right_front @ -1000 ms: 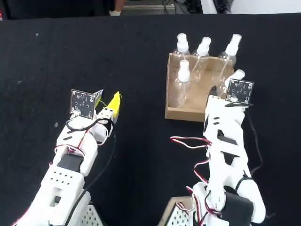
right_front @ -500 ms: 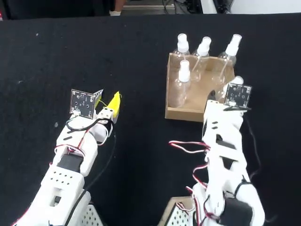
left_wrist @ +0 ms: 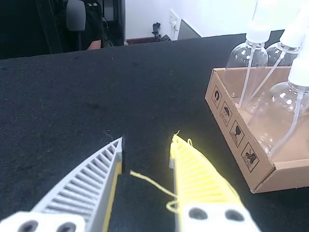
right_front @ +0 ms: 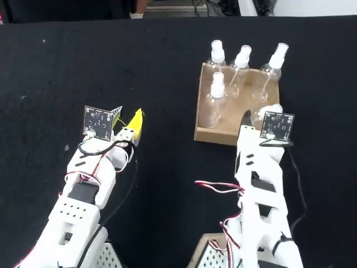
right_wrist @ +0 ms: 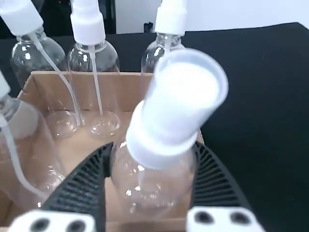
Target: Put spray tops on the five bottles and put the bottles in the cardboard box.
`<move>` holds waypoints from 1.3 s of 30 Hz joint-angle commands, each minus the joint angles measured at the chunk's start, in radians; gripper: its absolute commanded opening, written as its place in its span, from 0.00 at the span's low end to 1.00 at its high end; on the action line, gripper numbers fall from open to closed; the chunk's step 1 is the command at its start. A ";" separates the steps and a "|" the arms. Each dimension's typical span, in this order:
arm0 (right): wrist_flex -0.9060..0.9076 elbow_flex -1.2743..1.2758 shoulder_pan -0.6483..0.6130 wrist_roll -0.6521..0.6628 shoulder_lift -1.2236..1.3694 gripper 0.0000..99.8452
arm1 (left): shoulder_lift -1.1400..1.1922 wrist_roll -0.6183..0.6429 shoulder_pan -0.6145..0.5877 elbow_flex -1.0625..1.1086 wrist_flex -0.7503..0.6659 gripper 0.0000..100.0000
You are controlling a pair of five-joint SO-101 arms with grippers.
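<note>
The cardboard box (right_front: 215,135) stands right of the table's middle. Three clear bottles with white spray tops stand along its far wall (right_front: 217,53) (right_front: 242,56) (right_front: 277,56), and another bottle (right_front: 217,89) stands near its left side. My right gripper (right_front: 257,116) is at the box's near right corner, shut on a fifth bottle (right_wrist: 154,179). That bottle leans, with its white cap (right_wrist: 188,96) tipped toward the camera, and its base is over the box floor (right_wrist: 96,140). My left gripper (right_front: 129,111) rests open over bare table, left of the box (left_wrist: 236,133), holding nothing (left_wrist: 147,140).
The black table (right_front: 83,61) stretches wide to the left and in front of the box. A loose yellow thread (left_wrist: 152,183) hangs between the left fingers. Red and white cables (right_front: 217,187) trail beside the right arm.
The right arm has drawn back toward the near side, carrying the held bottle from the box's right edge down toward its near right corner. The left arm has not moved.
</note>
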 commanded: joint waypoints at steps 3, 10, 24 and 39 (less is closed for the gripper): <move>-0.029 0.013 -0.014 -0.002 -0.045 0.13 | -0.011 0.000 0.004 -0.018 -0.023 0.16; -0.031 0.013 -0.009 -0.002 -0.045 0.13 | -0.014 0.000 0.004 -0.018 -0.021 0.16; -0.031 0.004 -0.011 0.002 -0.039 0.16 | -0.012 0.000 0.002 -0.016 -0.021 0.16; -0.031 -0.016 -0.015 0.002 -0.038 0.21 | -0.014 0.000 0.002 -0.016 -0.021 0.16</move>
